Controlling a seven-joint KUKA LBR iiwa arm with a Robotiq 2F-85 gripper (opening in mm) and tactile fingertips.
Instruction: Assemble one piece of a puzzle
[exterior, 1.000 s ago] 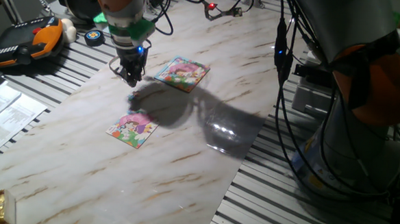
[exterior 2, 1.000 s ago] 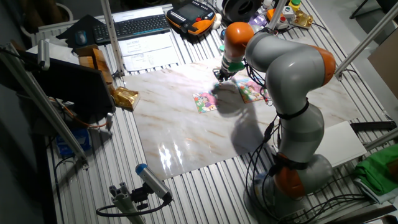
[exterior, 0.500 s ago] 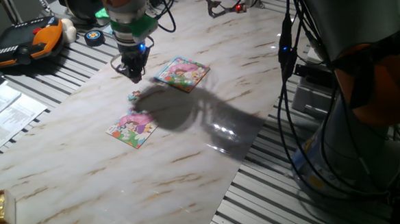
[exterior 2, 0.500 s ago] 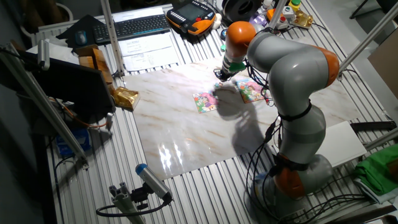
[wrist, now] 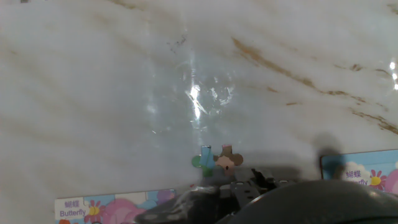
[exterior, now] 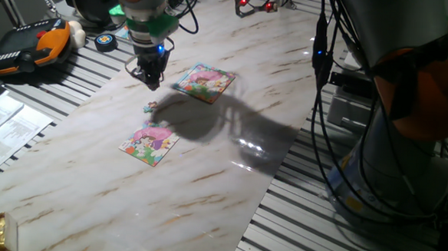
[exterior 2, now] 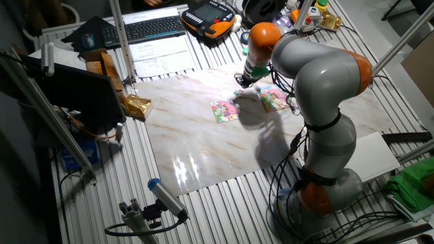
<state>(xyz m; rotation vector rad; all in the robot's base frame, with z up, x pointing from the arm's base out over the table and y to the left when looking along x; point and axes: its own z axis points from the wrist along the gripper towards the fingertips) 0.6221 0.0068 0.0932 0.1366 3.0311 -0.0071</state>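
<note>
Lying flat on the counter [exterior: 206, 171], the piece [exterior: 151, 105] looks light, thin, slippery; pinch its knobbly edges. Pincer [exterior: 151, 81] hovers, opening unclear.

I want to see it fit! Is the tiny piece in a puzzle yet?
No, out. The piece lies loose on the marble table, between both puzzle boards.

Overhead glare on glossy marble table [wrist: 198, 99], soft arm shadow
</note>
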